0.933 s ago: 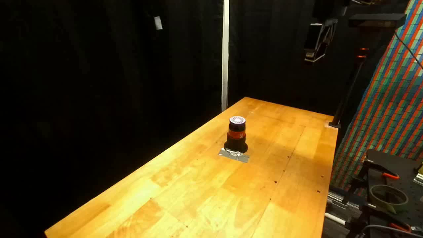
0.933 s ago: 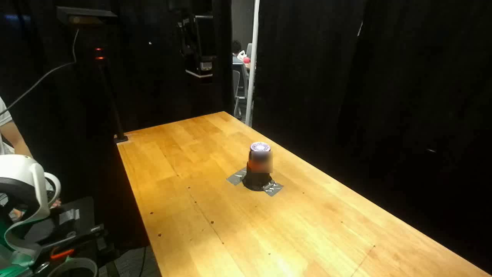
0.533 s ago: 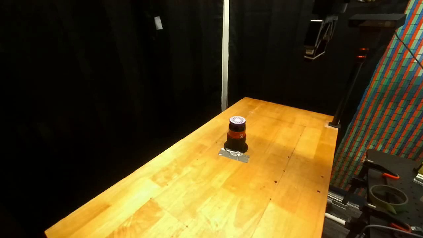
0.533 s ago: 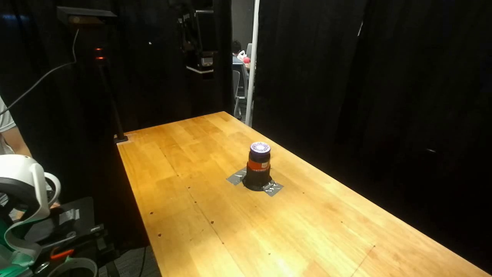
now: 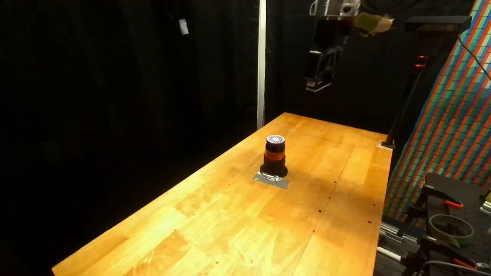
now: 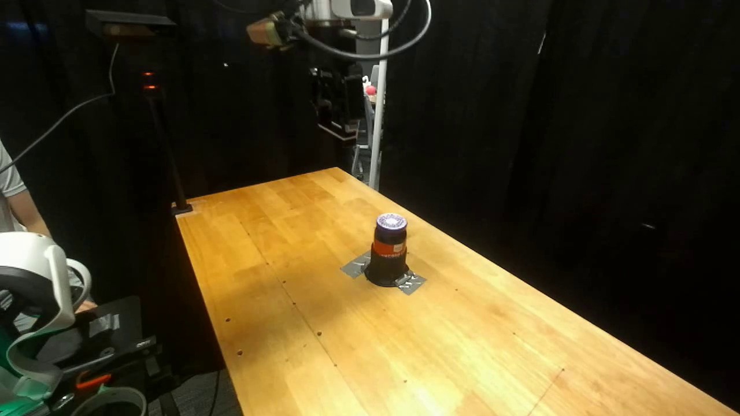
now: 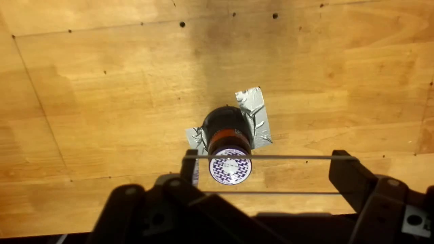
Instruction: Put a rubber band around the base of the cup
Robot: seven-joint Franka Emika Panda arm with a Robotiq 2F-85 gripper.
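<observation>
The cup, dark with an orange-red band and a purple-and-white patterned top, stands upright on the wooden table in both exterior views [image 5: 275, 156] [image 6: 390, 249] and in the wrist view [image 7: 229, 135]. Grey tape strips [image 7: 259, 117] hold its black base to the table. My gripper [image 7: 266, 166] is open, with a thin rubber band [image 7: 293, 157] stretched in a loop round its two fingers. In the wrist view the cup's top shows within the loop, nearer the left finger. In both exterior views the gripper [image 5: 319, 86] [image 6: 340, 132] hangs well above the table, beyond the cup.
A black stand [image 6: 170, 156] with a sensor bar [image 6: 130, 20] rises at the table's far corner. A dark cart with a tape roll [image 5: 452, 226] stands beside the table [image 5: 238, 230]. Black curtains surround the table. A person's arm [image 6: 26, 211] shows at an edge.
My gripper has come lower and nearer the cup, moving left and down in an exterior view and right and down in another. More of the arm shows. The cup has not moved.
</observation>
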